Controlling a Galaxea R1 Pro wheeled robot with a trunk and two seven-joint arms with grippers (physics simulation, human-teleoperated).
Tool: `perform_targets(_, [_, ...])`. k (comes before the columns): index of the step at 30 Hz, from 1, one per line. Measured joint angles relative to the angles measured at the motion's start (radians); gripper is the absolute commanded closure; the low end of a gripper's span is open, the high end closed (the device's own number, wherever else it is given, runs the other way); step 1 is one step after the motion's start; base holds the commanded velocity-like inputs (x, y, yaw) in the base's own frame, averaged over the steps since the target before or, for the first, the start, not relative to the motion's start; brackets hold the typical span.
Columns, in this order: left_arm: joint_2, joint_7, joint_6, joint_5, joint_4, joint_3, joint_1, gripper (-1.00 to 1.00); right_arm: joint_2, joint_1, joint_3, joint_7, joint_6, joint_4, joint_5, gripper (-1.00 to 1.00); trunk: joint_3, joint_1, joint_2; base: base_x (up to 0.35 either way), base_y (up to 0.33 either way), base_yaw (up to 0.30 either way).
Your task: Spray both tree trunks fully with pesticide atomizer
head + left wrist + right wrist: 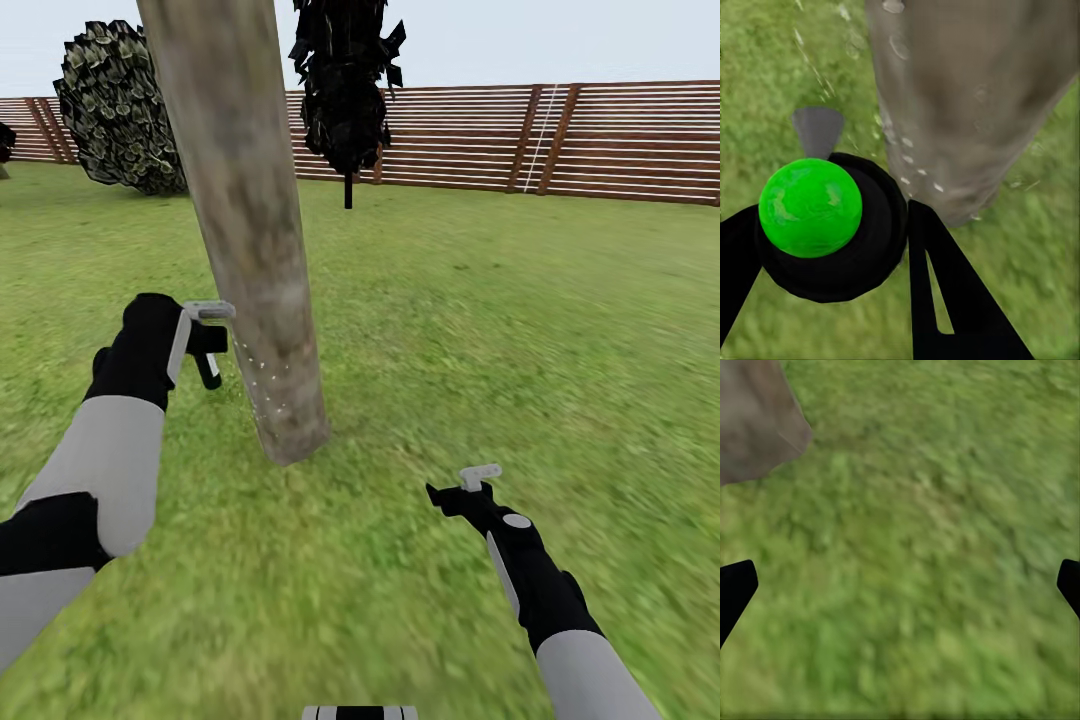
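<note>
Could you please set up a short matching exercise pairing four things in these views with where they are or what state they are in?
Things:
1. atomizer
2. right tool
3. white specks
4. fence

States or places:
A. open, over bare grass
B. along the far edge of the lawn
C. held in the left tool
D. dotted on the lower trunk

Pairs: 1-C, 2-A, 3-D, 4-B
</note>
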Motion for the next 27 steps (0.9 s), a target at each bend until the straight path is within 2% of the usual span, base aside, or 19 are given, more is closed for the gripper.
perform_targets(5, [0.000,0.000,-0.003,-0.003,-0.004,-0.006,0.028,1.00,0.000,0.000,0.000,0.000,0.000,-0.001,0.000,-1.00,0.000,0.000,0.000,0.000,0.000,0.000])
perform_targets(7, [-0.002,0.000,-0.008,0.000,-0.006,-0.007,0.078,1.00,0.000,0.000,0.000,0.000,0.000,-0.001,0.000,-1.00,0.000,0.000,0.000,0.000,0.000,0.000])
perform_targets(11, [-0.012,0.001,-0.037,0.007,-0.009,-0.007,0.212,1.00,0.000,0.000,0.000,0.000,0.000,-0.001,0.000,-1.00,0.000,0.000,0.000,0.000,0.000,0.000])
perform_targets(12, [-0.014,0.002,-0.058,0.008,-0.009,-0.007,0.235,1.00,0.000,0.000,0.000,0.000,0.000,-0.001,0.000,-1.00,0.000,0.000,0.000,0.000,0.000,0.000])
perform_targets(15, [-0.033,0.004,-0.201,0.012,-0.005,-0.003,0.334,1.00,0.000,0.000,0.000,0.000,0.000,-0.001,0.000,-1.00,0.000,0.000,0.000,0.000,0.000,0.000])
perform_targets(17, [-0.043,0.004,-0.243,0.018,0.000,-0.001,0.375,1.00,0.000,0.000,0.000,0.000,0.000,-0.001,0.000,-1.00,0.000,0.000,0.000,0.000,0.000,0.000])
perform_targets(19, [-0.055,0.008,-0.335,0.018,0.008,0.001,0.427,1.00,0.000,0.000,0.000,0.000,0.000,0.001,0.000,-1.00,0.000,0.000,0.000,0.000,0.000,0.000])
perform_targets(21, [-0.057,0.043,-0.405,0.016,0.010,0.002,0.465,1.00,0.000,0.000,0.000,0.000,0.000,0.002,0.000,-1.00,0.000,0.000,0.000,0.000,0.000,0.000])
perform_targets(22, [-0.058,0.083,-0.430,0.023,0.012,0.002,0.485,1.00,0.000,0.000,0.000,0.000,0.000,0.002,0.000,-1.00,0.000,0.000,0.000,0.000,0.000,0.000])
perform_targets(23, [-0.058,0.101,-0.446,0.051,0.015,0.003,0.502,1.00,0.000,0.000,0.000,0.000,-0.001,0.004,0.000,-1.00,0.000,0.000,0.000,0.000,0.000,0.000])
perform_targets(24, [-0.058,0.109,-0.463,0.076,0.017,0.003,0.515,1.00,0.000,0.000,0.000,0.000,-0.001,0.004,0.000,-1.00,0.000,0.000,0.000,0.000,0.000,0.000])
perform_targets(27, [-0.057,0.137,-0.519,0.108,0.039,0.003,0.528,1.00,0.000,0.000,0.000,0.000,-0.001,0.004,0.000,-1.00,0.000,0.000,0.000,0.000,0.000,0.000])
